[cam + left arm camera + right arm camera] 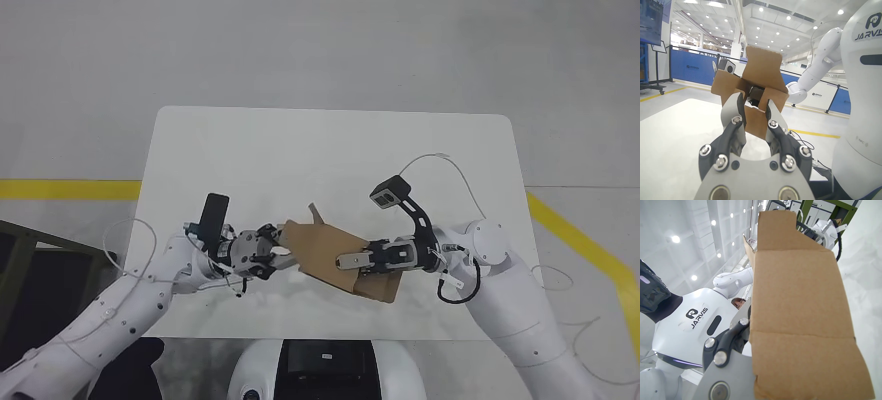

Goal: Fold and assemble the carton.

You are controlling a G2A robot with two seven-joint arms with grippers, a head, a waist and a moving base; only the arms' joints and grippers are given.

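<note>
A brown carton (330, 250) is held above the white table (330, 150) near its front edge, between both arms. My left gripper (278, 250) is at the carton's left end. In the left wrist view this gripper (754, 103) is open, its fingertips on either side of a small end flap (755, 121). A taller flap (762, 62) stands up beyond. My right gripper (350, 263) lies along the carton's right part. In the right wrist view this gripper (748, 311) is shut on a carton (797, 294) wall, with one finger hidden behind the cardboard.
The back half of the table is bare white surface. A thin white cable (440, 160) loops over the table at the right. A dark rack (20, 270) stands on the floor to the left, and a yellow floor line (70, 188) runs past the table.
</note>
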